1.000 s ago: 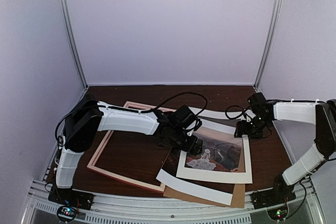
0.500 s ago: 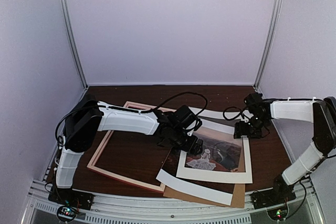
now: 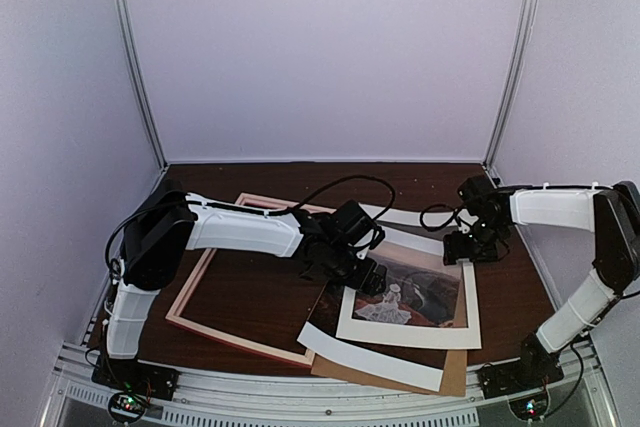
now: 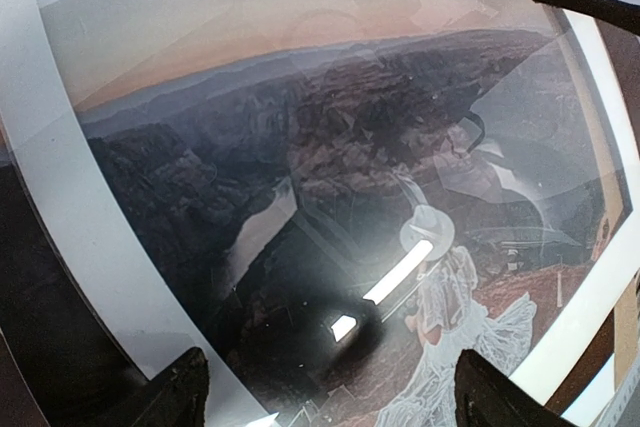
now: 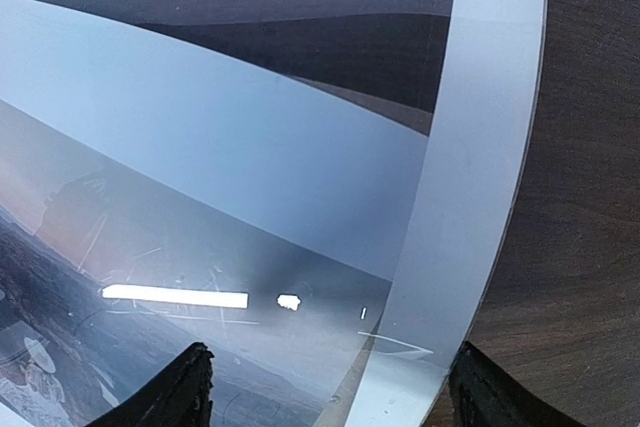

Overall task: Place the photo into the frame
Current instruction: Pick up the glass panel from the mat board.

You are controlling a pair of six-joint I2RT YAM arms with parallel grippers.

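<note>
Photo (image 3: 408,292) | flat, ungripped | left jaws wide above its dark landscape | right jaws wide above far-right corner

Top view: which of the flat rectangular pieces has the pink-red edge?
The frame, leftmost, with bare table showing through it. The photo and mat are white-edged; the backing board is plain brown.
</note>
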